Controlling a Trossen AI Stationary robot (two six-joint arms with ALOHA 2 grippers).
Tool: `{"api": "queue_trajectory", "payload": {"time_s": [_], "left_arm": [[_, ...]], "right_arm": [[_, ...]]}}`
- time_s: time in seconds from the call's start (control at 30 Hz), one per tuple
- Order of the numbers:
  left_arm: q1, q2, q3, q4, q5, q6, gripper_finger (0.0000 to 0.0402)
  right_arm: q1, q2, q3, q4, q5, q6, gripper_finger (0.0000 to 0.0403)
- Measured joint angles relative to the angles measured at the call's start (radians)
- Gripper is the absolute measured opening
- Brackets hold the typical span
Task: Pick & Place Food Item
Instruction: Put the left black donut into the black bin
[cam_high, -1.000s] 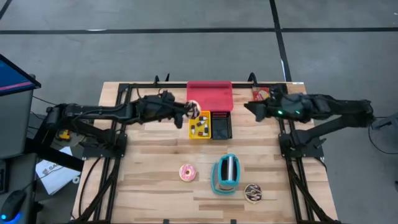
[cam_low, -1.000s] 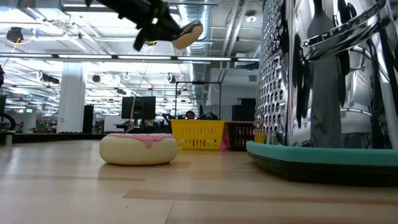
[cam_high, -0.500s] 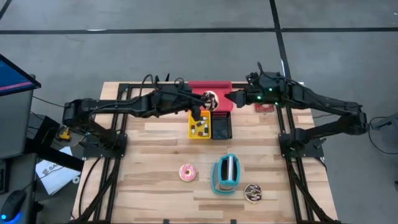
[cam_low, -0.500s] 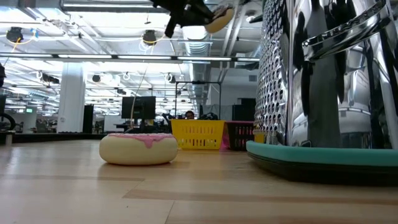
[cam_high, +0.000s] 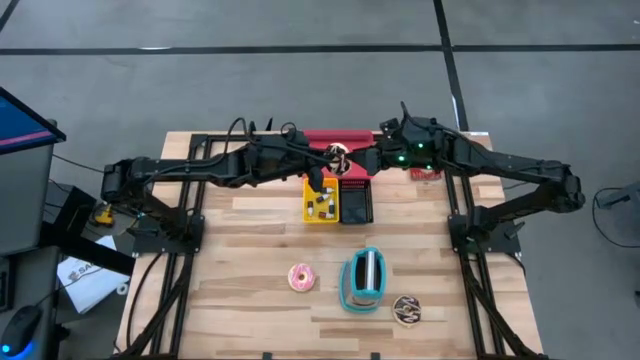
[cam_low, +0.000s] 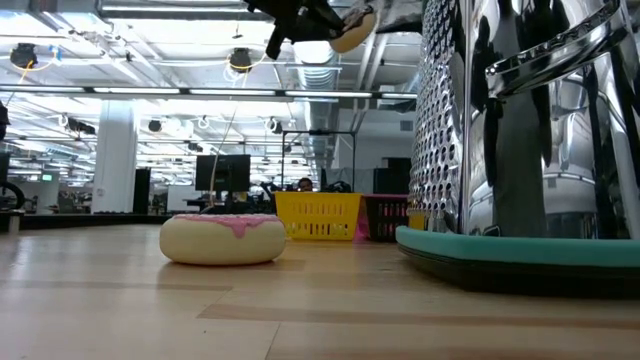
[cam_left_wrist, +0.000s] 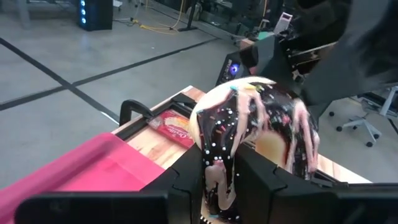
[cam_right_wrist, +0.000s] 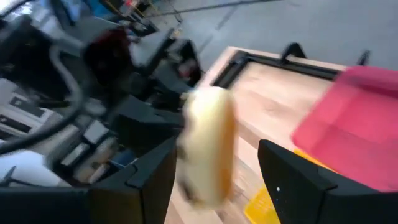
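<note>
Donut (cam_left_wrist: 252, 121): pale dough, dark chocolate glaze, pink stripes, white dots. Left end effector (cam_left_wrist: 222, 177) clamped on it. Right end effector (cam_right_wrist: 214, 171) fingers apart around donut.

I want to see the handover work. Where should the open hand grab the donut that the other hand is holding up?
Probably the free side of the chocolate donut, opposite where the left gripper pinches its rim. It stands on edge, so the right gripper, already facing it, could close its open fingers across the flat faces.

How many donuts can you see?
3: a pink-frosted donut on the wooden table, a chocolate-frosted donut beside the teal-based metal grater, and a sprinkled chocolate donut in the left gripper. Baskets may hide more.
</note>
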Motion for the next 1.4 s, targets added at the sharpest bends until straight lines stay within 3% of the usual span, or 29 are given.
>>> {"api": "queue_trajectory", "payload": {"time_s": [0.77,1.4], "left_arm": [[0.000,-0.001,0.000,-0.004,0.000,-0.002,0.0069],[-0.026,-0.002,-0.001,0.012,0.004,-0.011,0.0069]], "right_arm": [[0.023,0.054,0.000,0.063,-0.016,0.010,0.0217],[0.023,0.053,0.000,0.060,-0.020,-0.019,0.0122]]}}
